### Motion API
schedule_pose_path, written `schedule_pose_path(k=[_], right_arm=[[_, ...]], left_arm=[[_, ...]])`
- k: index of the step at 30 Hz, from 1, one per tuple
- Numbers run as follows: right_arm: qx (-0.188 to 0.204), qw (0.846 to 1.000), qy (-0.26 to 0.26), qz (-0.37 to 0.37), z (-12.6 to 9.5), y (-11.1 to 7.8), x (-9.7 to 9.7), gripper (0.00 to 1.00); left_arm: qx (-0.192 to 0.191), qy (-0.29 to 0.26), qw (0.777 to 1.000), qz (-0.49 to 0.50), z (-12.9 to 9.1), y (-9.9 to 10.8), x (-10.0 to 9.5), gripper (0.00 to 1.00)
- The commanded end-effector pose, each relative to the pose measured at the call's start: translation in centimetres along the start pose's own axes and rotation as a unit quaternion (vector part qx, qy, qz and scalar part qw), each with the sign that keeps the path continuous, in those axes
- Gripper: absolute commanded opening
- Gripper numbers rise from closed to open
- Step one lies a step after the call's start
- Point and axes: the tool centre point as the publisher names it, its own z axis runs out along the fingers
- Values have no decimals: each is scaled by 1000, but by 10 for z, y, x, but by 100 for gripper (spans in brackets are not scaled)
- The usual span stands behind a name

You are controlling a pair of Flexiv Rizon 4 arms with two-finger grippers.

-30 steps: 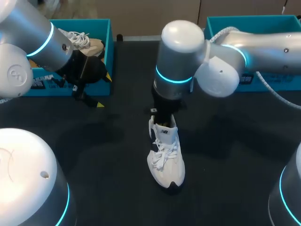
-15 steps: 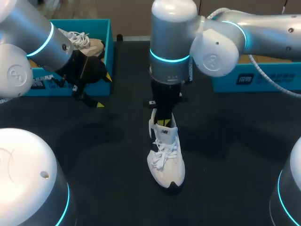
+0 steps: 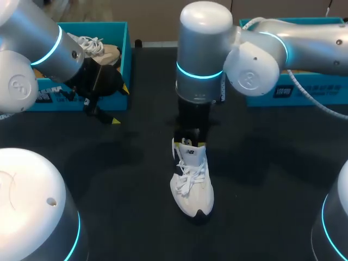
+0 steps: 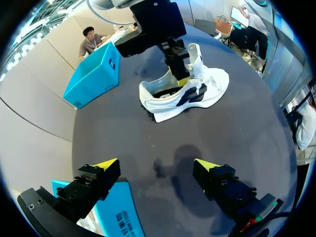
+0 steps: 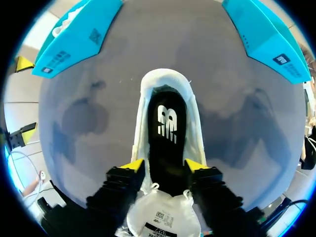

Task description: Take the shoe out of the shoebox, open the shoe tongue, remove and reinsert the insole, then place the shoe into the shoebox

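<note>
Your white sneaker (image 3: 192,182) stands upright on its sole in the middle of the black table (image 3: 130,179), out of either box, with its toe toward the robot and its heel toward the far edge.

Your right gripper (image 5: 164,166) points down into the sneaker's mouth. In the right wrist view its two yellow tips are spread about as wide as the opening, one at each side wall of the collar. I can't tell whether they press on those walls. Nothing is held between them; you see only the black insole (image 5: 167,129) with its white logo, lying flat inside the sneaker. The white tongue (image 5: 165,219) stands up above the laces, just under the gripper, so the mouth is wide open.

Your left gripper (image 4: 157,168) hangs over the table at the left, well apart from the sneaker. Its fingers are spread wide and hold nothing. One of them sits above the near corner of the left shoebox (image 3: 125,51).

That teal box sits at the far left of the table and holds a second, beige shoe (image 3: 100,51) with white laces. The right shoebox (image 3: 304,92), also teal, sits at the far right, partly hidden behind your right arm. What is inside it can't be seen.
</note>
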Motion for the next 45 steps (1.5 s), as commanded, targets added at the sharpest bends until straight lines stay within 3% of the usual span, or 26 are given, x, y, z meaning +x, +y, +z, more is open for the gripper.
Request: schedule_pose_path(k=[1, 11, 45], right_arm=[[2, 1000, 9, -4, 3, 1, -3, 100], [40, 999, 24, 3, 24, -6, -10, 100], [23, 999, -6, 29, -30, -34, -9, 100]], left_arm=[[-1, 0, 1000, 0, 0, 0, 1, 100], [-1, 0, 1000, 0, 0, 0, 1, 100], [-1, 0, 1000, 0, 0, 0, 1, 100]])
